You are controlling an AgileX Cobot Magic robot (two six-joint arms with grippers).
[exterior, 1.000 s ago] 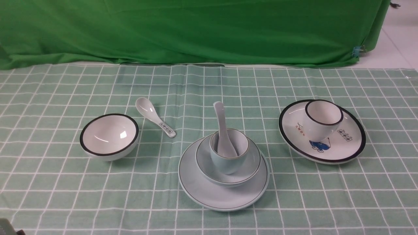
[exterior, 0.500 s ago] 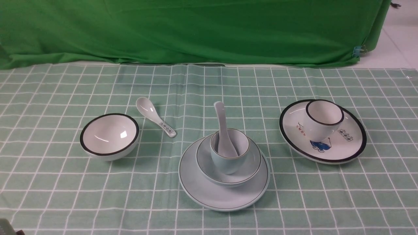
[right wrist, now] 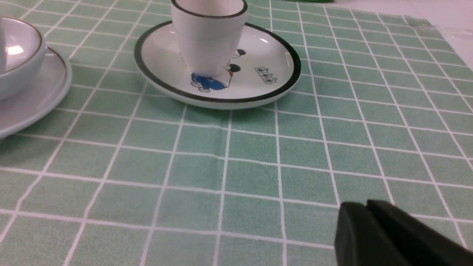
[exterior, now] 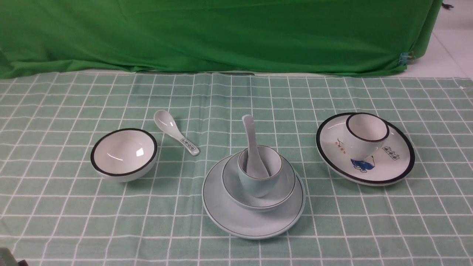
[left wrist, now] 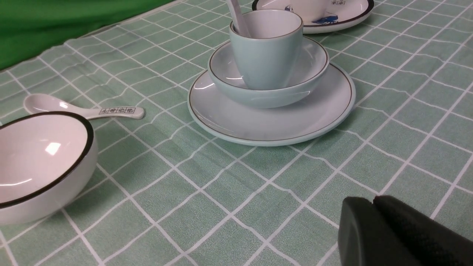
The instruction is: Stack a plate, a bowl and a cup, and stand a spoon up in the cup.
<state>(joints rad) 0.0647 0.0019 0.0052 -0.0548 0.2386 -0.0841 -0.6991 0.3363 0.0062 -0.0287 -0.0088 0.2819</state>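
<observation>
The pale blue plate lies near the middle front of the checked cloth. The pale blue bowl sits on it, the pale blue cup stands in the bowl, and the plain spoon stands in the cup with its handle up. The stack also shows in the left wrist view: plate, bowl, cup, spoon. My left gripper is shut and empty, low over the cloth, apart from the stack. My right gripper is shut and empty, near the white plate. Only a bit of my left gripper shows in the front view.
A black-rimmed white bowl and a spoon with printed characters lie at the left. A white black-rimmed plate with a white cup on it sits at the right. A green curtain hangs behind the table.
</observation>
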